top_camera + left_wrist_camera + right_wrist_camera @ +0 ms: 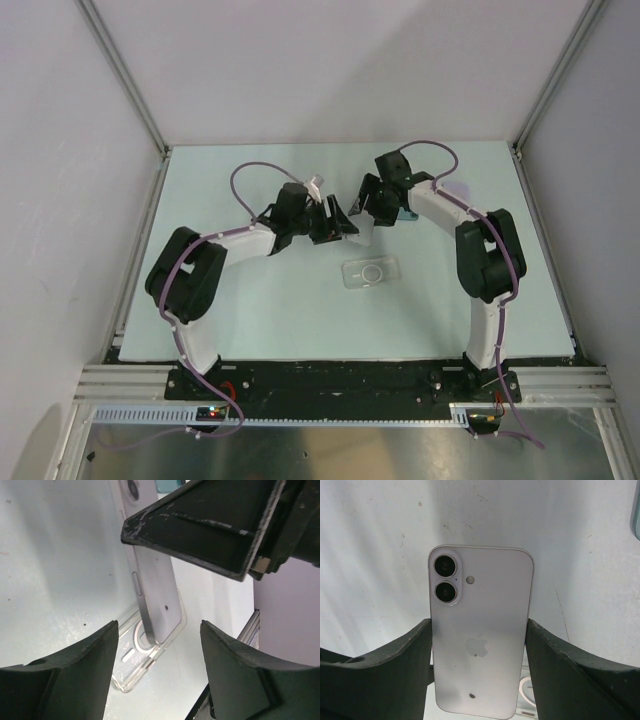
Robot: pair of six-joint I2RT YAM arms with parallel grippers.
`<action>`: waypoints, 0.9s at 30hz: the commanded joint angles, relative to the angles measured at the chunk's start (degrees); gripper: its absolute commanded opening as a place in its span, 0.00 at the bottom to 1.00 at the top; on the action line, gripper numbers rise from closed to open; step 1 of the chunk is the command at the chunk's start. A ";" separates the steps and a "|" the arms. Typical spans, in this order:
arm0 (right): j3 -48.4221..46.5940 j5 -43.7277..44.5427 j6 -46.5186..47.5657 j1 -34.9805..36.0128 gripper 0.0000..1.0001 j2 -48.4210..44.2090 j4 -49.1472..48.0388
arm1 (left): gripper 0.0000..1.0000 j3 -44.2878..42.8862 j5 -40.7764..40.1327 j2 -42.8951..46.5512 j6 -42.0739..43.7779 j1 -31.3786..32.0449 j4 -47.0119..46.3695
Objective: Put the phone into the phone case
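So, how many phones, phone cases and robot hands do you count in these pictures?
phone: 1
phone case: 1
hands: 2, the left hand and the right hand
Total: 4

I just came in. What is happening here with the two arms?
The right gripper is shut on the long edges of the phone and holds it up, its lavender back facing the wrist camera. The left gripper is open close beside it and holds nothing. The clear phone case lies flat on the table, a little nearer the arm bases. The phone is not in it yet.
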State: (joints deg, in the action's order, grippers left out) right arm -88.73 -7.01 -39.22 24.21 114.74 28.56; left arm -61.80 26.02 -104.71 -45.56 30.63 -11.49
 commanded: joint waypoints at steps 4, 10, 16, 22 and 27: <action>-2.16 -1.37 -1.64 1.09 0.21 -3.90 -2.12 | 0.68 0.08 -0.36 1.05 0.05 0.21 -2.01; -1.83 -1.82 -1.89 2.15 0.21 -4.56 -2.28 | 0.58 -1.82 0.89 -1.43 -0.55 0.17 -2.07; -0.77 -2.16 -2.44 3.12 0.21 -5.21 -3.24 | 0.47 -2.56 1.83 -2.81 -2.64 0.17 -2.89; 0.22 -2.15 -2.43 3.74 0.21 -6.16 -3.61 | 0.29 -2.48 1.91 -3.21 -4.50 0.22 -4.05; 1.40 -2.34 -1.99 4.00 0.48 -7.20 -3.79 | 0.04 -3.01 2.20 -2.82 -4.22 0.21 -4.56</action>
State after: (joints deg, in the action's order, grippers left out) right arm -87.68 -8.69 -40.71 27.18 111.83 26.52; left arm -62.28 27.81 -108.03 -51.70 30.00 -12.97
